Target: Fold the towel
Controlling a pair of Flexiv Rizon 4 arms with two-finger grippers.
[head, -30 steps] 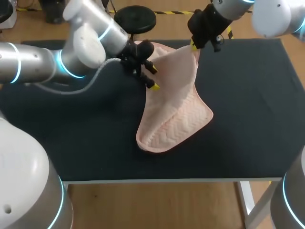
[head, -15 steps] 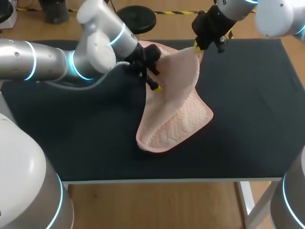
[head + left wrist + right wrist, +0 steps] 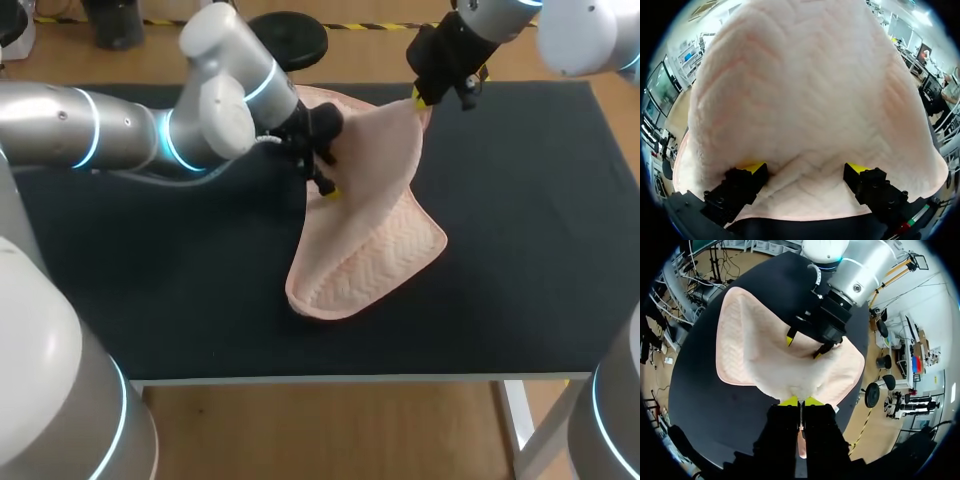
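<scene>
Folding is only partly done. The soft pink towel [image 3: 365, 240] with zigzag stitching is held up at its far side. Its near end is left lying flat on the black table [image 3: 520, 220], near the middle. The lifting step seems to be the one in hand (the far edge is raised so that it can be laid over the near end).

One far corner is pinched by the right gripper [image 3: 420, 97]. In the right wrist view its yellow fingertips [image 3: 790, 401] are pressed close together, with the towel's edge caught between them.

The left gripper [image 3: 322, 175] is set against the other far side of the cloth. Its fingers [image 3: 752, 167] are spread wide. The towel is seen bulging between and past them, but it does not look squeezed from both sides, so nothing is counted as held there.

A firm hold on that second corner is probably needed next. Then both corners could be carried toward the near edge and let down level, so that the edges line up. The cloth looks floppy, so it may bunch or slip if it is pulled unevenly.
</scene>
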